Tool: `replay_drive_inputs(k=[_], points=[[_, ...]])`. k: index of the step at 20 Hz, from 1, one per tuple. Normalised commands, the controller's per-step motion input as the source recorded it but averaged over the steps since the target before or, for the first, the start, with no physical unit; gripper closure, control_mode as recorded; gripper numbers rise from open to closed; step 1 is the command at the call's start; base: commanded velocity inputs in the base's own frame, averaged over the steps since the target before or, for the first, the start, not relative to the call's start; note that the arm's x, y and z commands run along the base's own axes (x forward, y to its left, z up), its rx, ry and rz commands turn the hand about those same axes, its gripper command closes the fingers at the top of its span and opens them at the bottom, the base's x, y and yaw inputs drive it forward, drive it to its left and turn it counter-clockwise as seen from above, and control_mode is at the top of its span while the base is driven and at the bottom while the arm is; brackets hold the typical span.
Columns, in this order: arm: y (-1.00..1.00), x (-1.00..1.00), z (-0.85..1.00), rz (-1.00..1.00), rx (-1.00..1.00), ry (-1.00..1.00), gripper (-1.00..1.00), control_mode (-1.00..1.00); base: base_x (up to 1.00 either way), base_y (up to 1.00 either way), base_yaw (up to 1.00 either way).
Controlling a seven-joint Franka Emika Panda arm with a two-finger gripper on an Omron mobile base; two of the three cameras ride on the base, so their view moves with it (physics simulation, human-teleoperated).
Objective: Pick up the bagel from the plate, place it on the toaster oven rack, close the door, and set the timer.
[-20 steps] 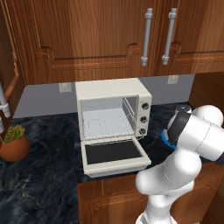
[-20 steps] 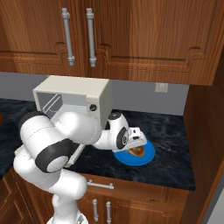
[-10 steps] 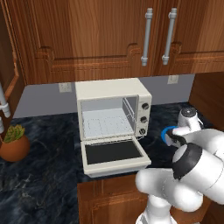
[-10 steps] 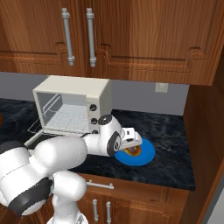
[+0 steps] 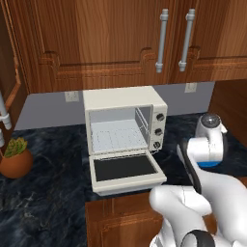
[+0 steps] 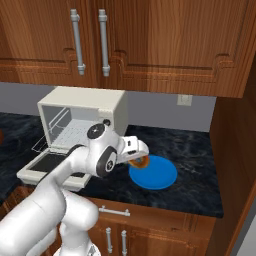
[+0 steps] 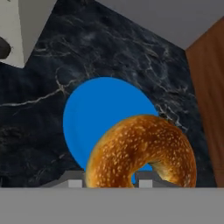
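One toaster oven (image 5: 124,137), one door (image 5: 126,169), one rack (image 5: 117,137), three knobs (image 5: 158,131). Right of the oven: one plate (image 6: 154,173), one bagel (image 7: 142,153). Above: two cabinet handles (image 5: 172,40). Left: one potted plant (image 5: 16,157). Two wall outlets (image 5: 71,96).

The toaster oven (image 5: 125,128) stands open on the dark marble surface (image 6: 200,175), its door (image 5: 126,171) folded down flat toward the front edge, leaving the cavity mouth unblocked. Inside, the wire rack (image 5: 118,137) is bare. The lowered door juts out over the surface edge and blocks any low approach from the front. Between the oven's knob side and the blue plate (image 6: 156,173) lies a strip of open marble. Wooden cabinets (image 5: 120,38) hang above the oven, limiting headroom. A potted plant (image 5: 15,157) sits well apart to the left.
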Motion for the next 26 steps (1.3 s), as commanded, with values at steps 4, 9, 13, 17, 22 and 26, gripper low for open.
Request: replay_drive_inputs(k=[4,9,13,17,22,26], points=[[0.55,-0.17,0.75,0.06,0.0,0.0,1.0,-1.0,0.0,0.0,0.0],[0.73,-0.09,0.65,0.1,0.0,0.0,1.0,-1.0,0.0,0.0,0.0],[0.8,-0.09,0.54,0.11,0.0,0.0,1.0,-1.0,0.0,0.0,0.0],[0.74,-0.21,0.3,0.11,0.0,0.0,1.0,-1.0,0.0,0.0,0.0],[0.68,-0.28,0.07,0.11,0.0,0.0,1.0,-1.0,0.0,0.0,0.0],[0.65,-0.07,0.0,0.12,0.0,0.0,1.0,-1.0,0.0,0.0,0.0]])
